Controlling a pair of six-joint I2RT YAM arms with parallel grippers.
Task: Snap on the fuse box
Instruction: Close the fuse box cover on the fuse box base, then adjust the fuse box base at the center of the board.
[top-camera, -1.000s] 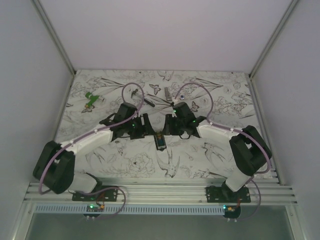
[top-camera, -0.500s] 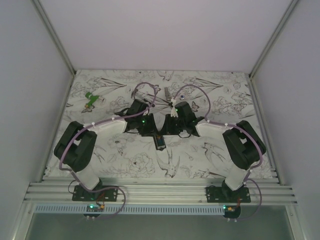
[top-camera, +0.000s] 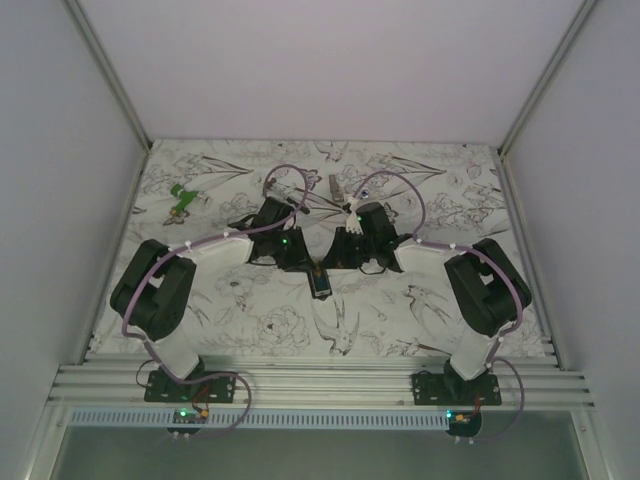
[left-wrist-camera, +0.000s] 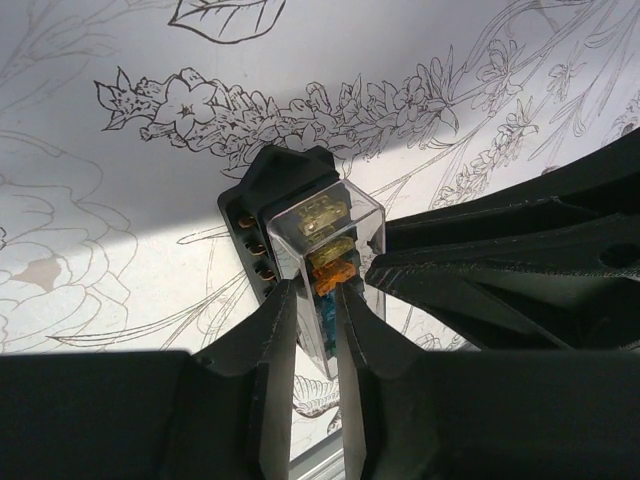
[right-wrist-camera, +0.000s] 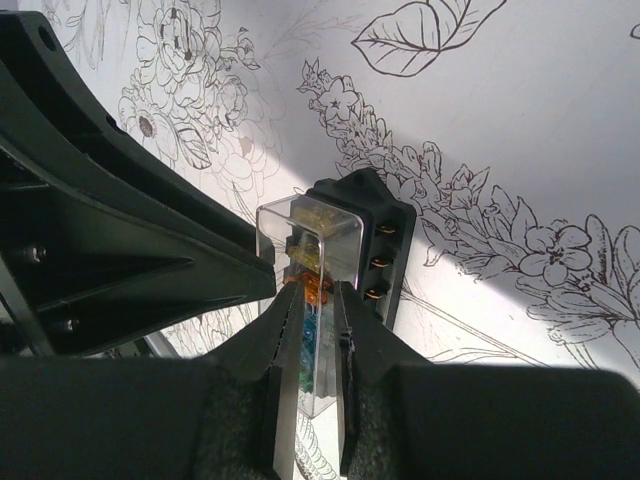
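The left claw (left-wrist-camera: 315, 292) and right claw (right-wrist-camera: 315, 292), nearly closed, each pinch the fuse box (left-wrist-camera: 305, 205).

Top external: fixed high above and behind the arm bases (top-camera: 175, 385), tilted down and forward over the whole flower-printed table (top-camera: 250, 330); far off, with the bases at 6 o'clock and the back wall (top-camera: 320, 70) at 12.
Left wrist: looks along its own fingers (left-wrist-camera: 265, 350), which rise from 6 o'clock; very near the cloth.
Right wrist: just as close, fingers again at 6 o'clock.
Shared by wrists: the fuse box (left-wrist-camera: 315, 215) at centre (seen from opposite sides); the right gripper (left-wrist-camera: 372, 265) enters the left view from 3 o'clock, the left gripper (right-wrist-camera: 268, 272) enters the right view from 9.
Shared with top: that same box, tiny at centre.
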